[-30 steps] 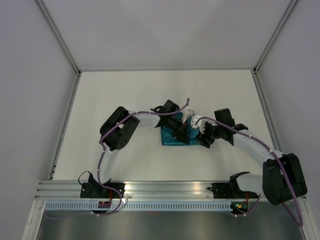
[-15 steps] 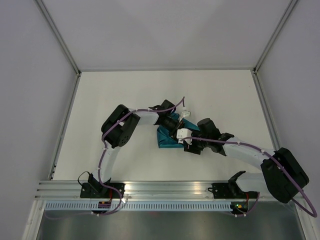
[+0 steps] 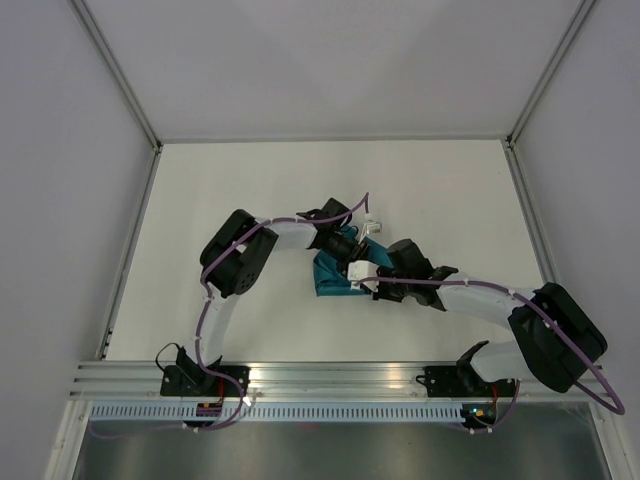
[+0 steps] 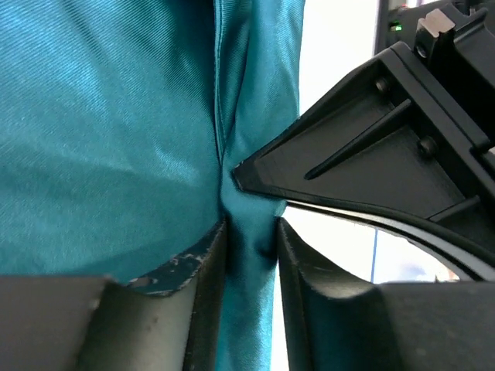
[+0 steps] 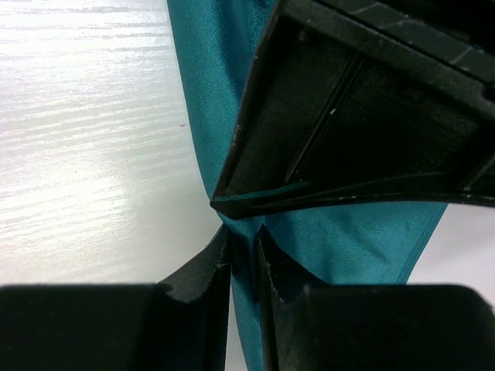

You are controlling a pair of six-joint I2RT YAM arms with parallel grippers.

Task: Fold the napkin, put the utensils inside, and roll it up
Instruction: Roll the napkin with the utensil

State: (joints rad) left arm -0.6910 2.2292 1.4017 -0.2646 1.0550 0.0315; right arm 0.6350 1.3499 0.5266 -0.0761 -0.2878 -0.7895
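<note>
The teal napkin (image 3: 330, 277) lies bunched in a small folded bundle at the table's middle, mostly covered by both grippers. My left gripper (image 3: 352, 250) is slightly open and opening at a fold of the napkin (image 4: 116, 124), cloth loose between its fingers (image 4: 203, 294). My right gripper (image 3: 362, 281) is shut on the same edge of the napkin (image 5: 348, 239), tip to tip with the left gripper. Its fingers (image 5: 203, 286) clamp a thin strip of cloth. The utensils are hidden or out of view.
The white table (image 3: 220, 200) has raised metal rails at the left (image 3: 130, 250) and right (image 3: 530, 230) edges. The arm bases stand on the slotted rail (image 3: 340, 378) at the near edge.
My right gripper has swung from the napkin's right side to its near right edge and closed on the cloth. The left gripper shifted slightly. The napkin bundle got narrower.
</note>
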